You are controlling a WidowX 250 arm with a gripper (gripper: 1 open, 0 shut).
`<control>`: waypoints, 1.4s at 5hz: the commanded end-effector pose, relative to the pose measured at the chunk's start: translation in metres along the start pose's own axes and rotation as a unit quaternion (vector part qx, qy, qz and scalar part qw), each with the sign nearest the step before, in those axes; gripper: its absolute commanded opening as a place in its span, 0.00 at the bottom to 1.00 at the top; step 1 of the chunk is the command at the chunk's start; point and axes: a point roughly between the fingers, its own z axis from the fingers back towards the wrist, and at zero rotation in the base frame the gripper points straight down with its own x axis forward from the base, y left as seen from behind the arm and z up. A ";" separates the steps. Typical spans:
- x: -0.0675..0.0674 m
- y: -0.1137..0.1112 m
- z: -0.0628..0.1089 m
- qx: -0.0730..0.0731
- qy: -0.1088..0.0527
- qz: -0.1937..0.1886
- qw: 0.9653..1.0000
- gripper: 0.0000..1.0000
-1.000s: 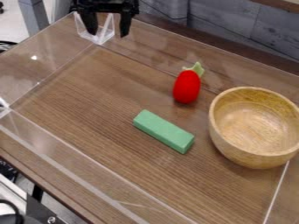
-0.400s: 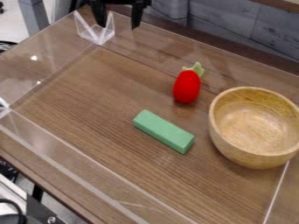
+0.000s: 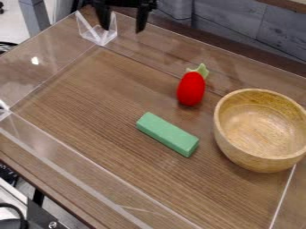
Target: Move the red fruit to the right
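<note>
The red fruit (image 3: 191,88) is a small oval with a pale green leafy stem pointing up and right. It lies on the wooden tabletop, just left of the wooden bowl (image 3: 260,129). My gripper (image 3: 124,20) hangs at the top left of the view, well apart from the fruit, above the far edge of the table. Its two dark fingers (image 3: 142,20) point down and stand open with nothing between them.
A flat green rectangular block (image 3: 166,133) lies in front of the fruit. Clear acrylic walls (image 3: 98,32) fence the tabletop at the far left, left side and front. The bowl takes up the right side.
The gripper has drifted a little to the right along the far edge and stays open. The fruit, block and bowl have not moved.
</note>
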 end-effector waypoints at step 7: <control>-0.040 -0.085 -0.015 -0.058 0.039 -0.120 0.990 1.00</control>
